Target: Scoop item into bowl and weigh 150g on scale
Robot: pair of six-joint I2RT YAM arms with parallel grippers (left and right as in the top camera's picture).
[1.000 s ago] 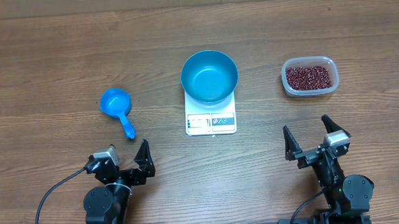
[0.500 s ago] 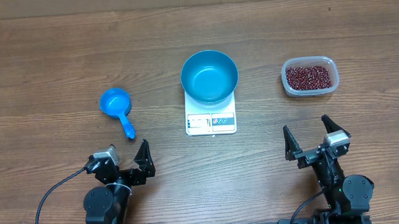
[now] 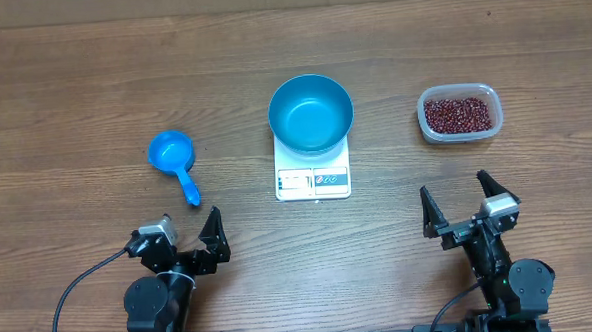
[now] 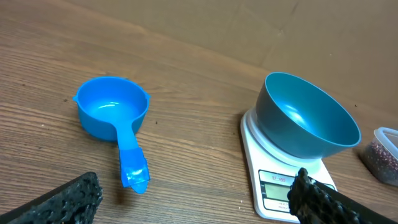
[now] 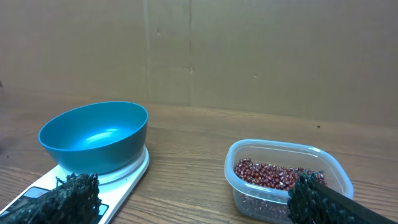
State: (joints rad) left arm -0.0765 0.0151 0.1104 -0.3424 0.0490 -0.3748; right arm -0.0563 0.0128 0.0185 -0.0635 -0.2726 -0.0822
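Two arms wait at the near edge of the table (image 3: 72, 76), and I read this as the very start: nothing is picked up and nothing is scooped yet. I see the left gripper (image 3: 179, 231) and the right gripper (image 3: 454, 193) both spread wide and empty.

The bowl (image 3: 311, 113) stands upright on the scale (image 3: 313, 183) at the table's middle, with no contents. The scale's display strip faces me.

The clear tub (image 3: 457, 91) sits well to the right, ahead of the right gripper, its long side running left to right.

The scoop (image 3: 171, 150) lies on the left, ahead of the left gripper, cup mouth up. Its long axis runs far to near, and the handle (image 3: 189, 187) points back toward the left gripper, angled slightly rightward.

The beans (image 3: 459, 115) all lie in the tub in a low layer.

My next move, as I judge it, is to bring the left gripper forward and down over that handle, jaws set across it, and close
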